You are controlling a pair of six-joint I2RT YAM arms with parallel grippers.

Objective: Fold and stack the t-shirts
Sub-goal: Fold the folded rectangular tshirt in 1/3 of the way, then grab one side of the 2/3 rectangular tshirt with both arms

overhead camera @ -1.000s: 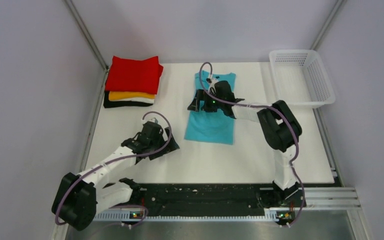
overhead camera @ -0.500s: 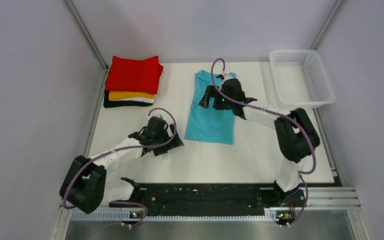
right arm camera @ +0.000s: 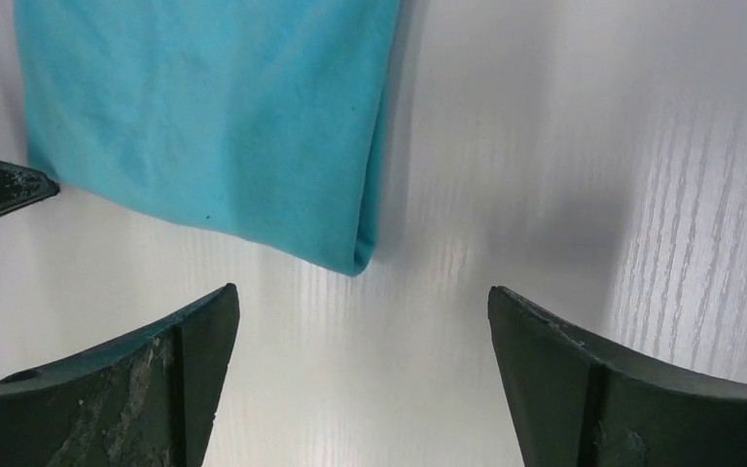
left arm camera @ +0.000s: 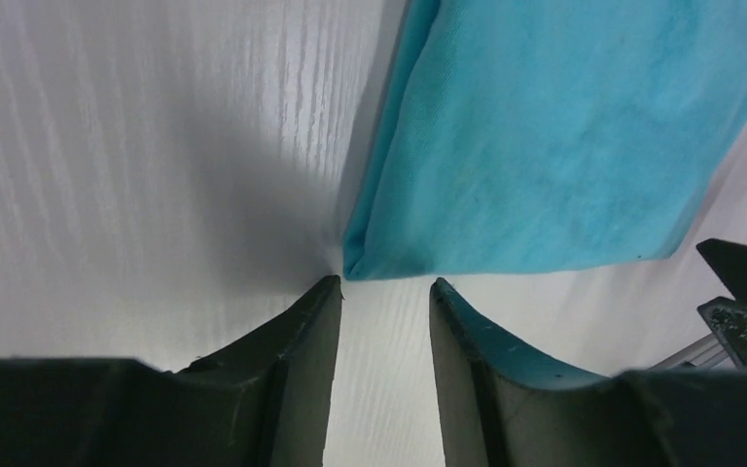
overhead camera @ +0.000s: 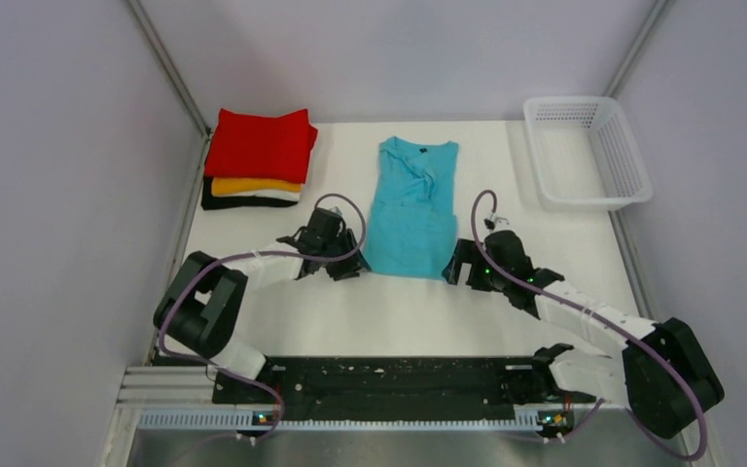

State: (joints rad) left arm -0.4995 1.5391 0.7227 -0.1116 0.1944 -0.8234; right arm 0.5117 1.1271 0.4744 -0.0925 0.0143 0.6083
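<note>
One turquoise tee [overhead camera: 410, 209], folded into a long strip, flat at mid-bench [overhead camera: 389, 311]. The left hand [left arm camera: 384, 292], fingers narrowly parted and empty, sits at its near left corner. The right hand [right arm camera: 360, 302], spread wide and empty, sits at the near right corner. One folded stack [overhead camera: 258, 161], red on top, far left. One mesh basket [overhead camera: 632, 180], far right.
</note>
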